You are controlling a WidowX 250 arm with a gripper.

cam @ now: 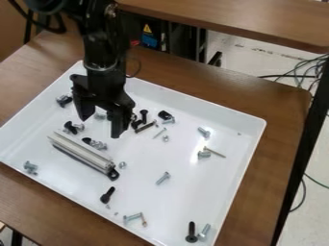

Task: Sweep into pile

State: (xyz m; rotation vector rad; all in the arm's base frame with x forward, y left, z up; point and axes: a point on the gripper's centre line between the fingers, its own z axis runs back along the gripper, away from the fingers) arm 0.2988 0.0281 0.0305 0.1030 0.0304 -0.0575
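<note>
Claw point(100, 126), black and two-fingered, is seen pointing down over the upper left part of a white tray point(199, 192), with its fingers parted wide and nothing held between them. Whether the tray floor is touched by the fingertips cannot be told.

Loose screws and bolts are scattered across the tray, in mixed finishes. Dull silver is shown by most, such as a bolt point(163, 178) right of the middle, laid on its side. Matte black is shown by others, among them a thick-headed screw point(108, 194) in the lower left part and a longer, wide-headed screw point(191, 233) at the bottom, by which a silver bolt point(204, 231) is closely flanked. A thin, brassy screw point(215, 152) is set slantwise toward the right. The densest scatter, black and silver mixed, is found just right of the claw.

Below the claw, a straight, silver-grey bar point(80, 150) is laid diagonally, lined lengthwise, with a dark underside and a black loop at its lower right end. The tray is carried by a brown, wood-grained table point(283, 125).
</note>
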